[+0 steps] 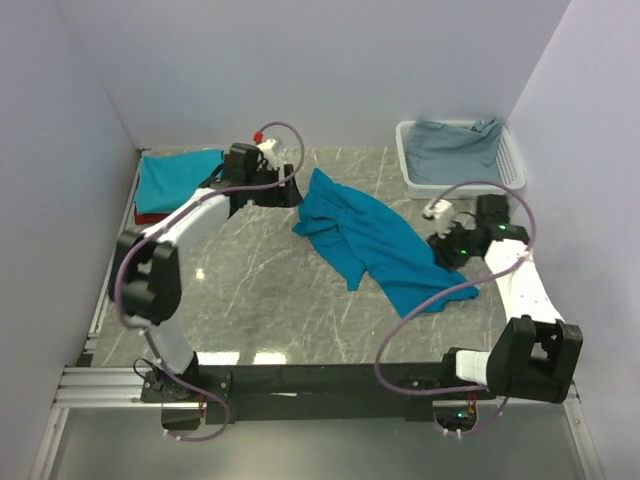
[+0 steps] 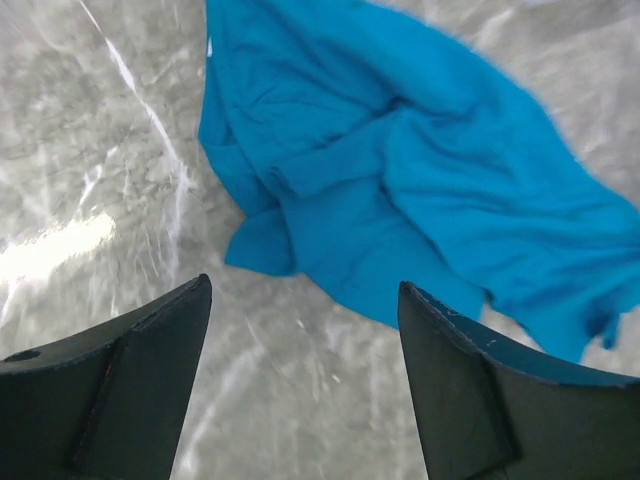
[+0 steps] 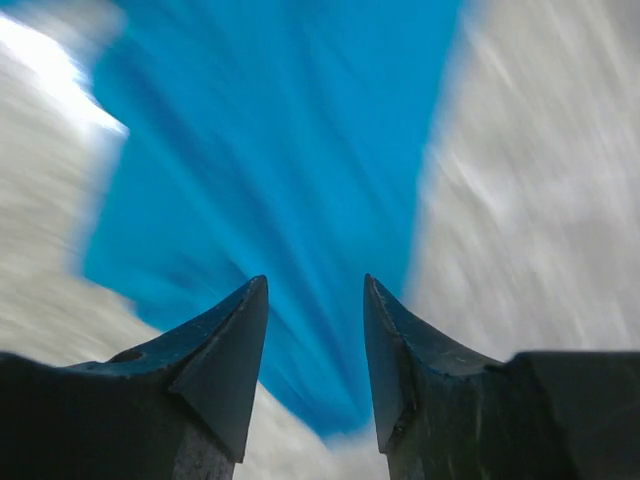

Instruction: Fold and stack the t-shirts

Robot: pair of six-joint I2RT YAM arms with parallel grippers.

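A bright blue t-shirt (image 1: 365,240) lay in a crumpled heap in the middle of the grey stone table (image 1: 260,300). It was not folded. At the far left corner of the table, another blue t-shirt (image 1: 178,180) sat folded flat on top of a dark red folded one (image 1: 150,216). The left gripper (image 2: 305,290) hung over the bare table, just beside the far left edge of the crumpled shirt. Its two fingers were spread wide and held nothing. The right gripper (image 3: 315,285) hung over the near right end of the same shirt. Its fingers were apart too, with blue cloth showing below the gap; that picture was blurry. At the far right corner stood a white basket (image 1: 512,160) with a grey-blue cloth (image 1: 450,145) inside it.
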